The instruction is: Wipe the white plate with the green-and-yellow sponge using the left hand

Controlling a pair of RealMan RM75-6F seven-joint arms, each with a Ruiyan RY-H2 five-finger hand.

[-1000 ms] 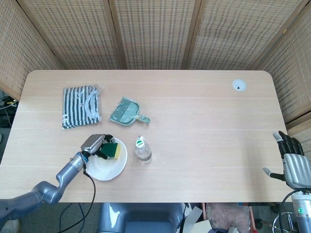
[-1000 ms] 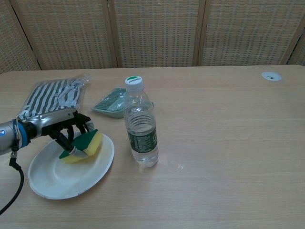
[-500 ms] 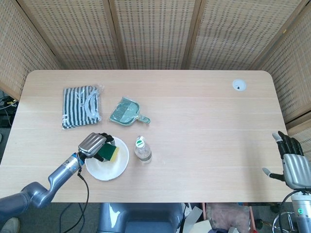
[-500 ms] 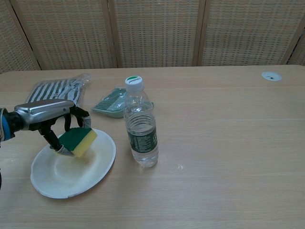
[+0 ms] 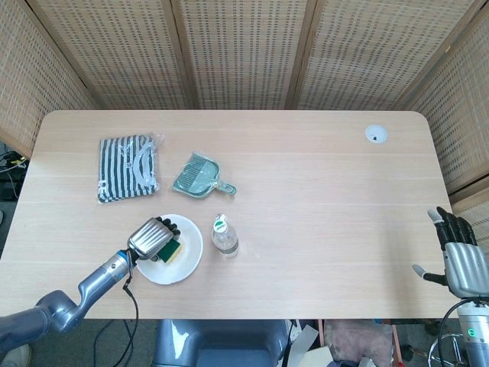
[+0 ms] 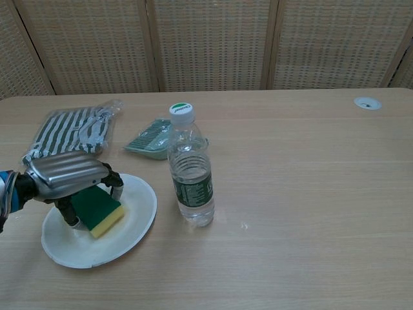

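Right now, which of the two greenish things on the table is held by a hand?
The sponge, gripped by the left hand over the plate. The dustpan lies alone farther back.

White plate under a sponge green on top and yellow below; silver-backed left hand with black fingers. Black-and-white striped cloth, teal dustpan, clear bottle with white cap and dark green label. Pale wood tabletop, tan woven screens behind, silver and black right hand.
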